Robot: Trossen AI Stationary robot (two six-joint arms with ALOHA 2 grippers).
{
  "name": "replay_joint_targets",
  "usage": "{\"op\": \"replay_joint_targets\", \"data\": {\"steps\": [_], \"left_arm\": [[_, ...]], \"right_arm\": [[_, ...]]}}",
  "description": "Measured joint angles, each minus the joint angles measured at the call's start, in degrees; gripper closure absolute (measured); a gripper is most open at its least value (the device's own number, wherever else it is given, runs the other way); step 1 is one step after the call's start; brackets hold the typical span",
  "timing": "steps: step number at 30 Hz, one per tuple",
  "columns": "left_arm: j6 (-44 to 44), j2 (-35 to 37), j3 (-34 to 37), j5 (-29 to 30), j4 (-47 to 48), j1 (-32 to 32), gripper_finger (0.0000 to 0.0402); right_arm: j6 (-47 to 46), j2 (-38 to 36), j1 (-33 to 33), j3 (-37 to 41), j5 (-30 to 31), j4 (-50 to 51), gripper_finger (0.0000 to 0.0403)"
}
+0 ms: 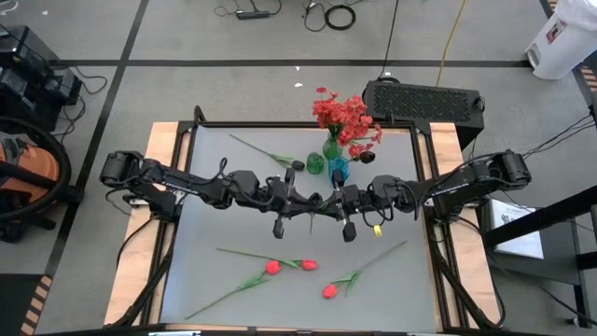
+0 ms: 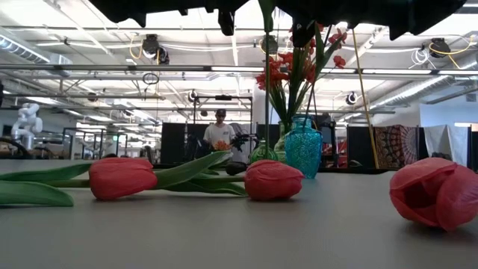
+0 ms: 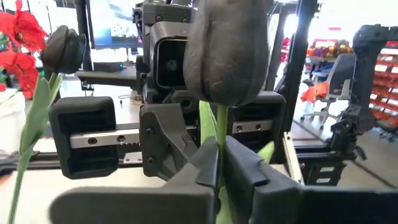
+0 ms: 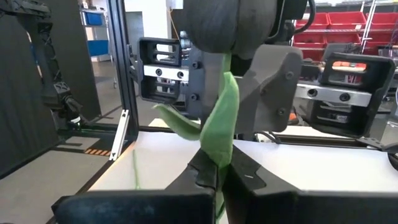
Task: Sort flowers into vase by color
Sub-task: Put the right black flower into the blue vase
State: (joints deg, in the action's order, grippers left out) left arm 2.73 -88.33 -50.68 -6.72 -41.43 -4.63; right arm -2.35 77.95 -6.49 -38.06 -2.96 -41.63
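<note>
A dark, nearly black tulip bud point(image 3: 227, 50) on a green stem hangs upright in the air over the table's middle point(image 1: 312, 202). My left gripper point(image 3: 219, 163) and my right gripper point(image 4: 219, 177) face each other, level, and both are shut on its stem. Behind them stand a blue vase point(image 2: 303, 149), a small green vase point(image 1: 315, 163) and a green vase holding red blossoms point(image 1: 343, 117). Three pinkish-red tulips point(image 1: 272, 267) point(image 1: 308, 265) point(image 1: 329, 291) lie flat near the front. Another dark bud point(image 3: 62, 48) shows beside the red blossoms. My left gripper pinches the dark flower's stem point(image 3: 219, 140) between its two fingers, a little below the bud. It comes level from the table's left, fingers across the stem. The flower stands upright, clear of the table. My right gripper pinches the same stem and its leaf point(image 4: 219, 146) between its two fingers, below the bud. It comes level from the table's right, fingers across the stem. The bud stands above the fingers and the flower hangs clear.
One more stem with a leaf point(image 1: 266, 152) lies on the table at the far left, ending near the small green vase. A black box point(image 1: 424, 101) sits beyond the far edge. A person point(image 2: 219, 133) stands in the room behind.
</note>
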Motion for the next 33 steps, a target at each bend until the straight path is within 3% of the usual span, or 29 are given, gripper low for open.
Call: {"op": "replay_joint_targets", "data": {"steps": [6,20,33], "left_arm": [[-1.63,0.00,0.00,0.27,-0.02,-0.01,0.0392],[-5.07,0.56,0.03,0.48,0.07,0.65,0.0397],[-12.17,4.57,0.09,4.04,1.32,1.25,0.0399]], "right_arm": [[0.32,0.00,-0.01,0.00,-0.13,0.02,0.0385],[2.56,-3.00,-1.89,0.00,0.29,4.78,0.0258],[-2.20,-11.12,-1.94,0.04,0.02,23.93,0.0243]]}}
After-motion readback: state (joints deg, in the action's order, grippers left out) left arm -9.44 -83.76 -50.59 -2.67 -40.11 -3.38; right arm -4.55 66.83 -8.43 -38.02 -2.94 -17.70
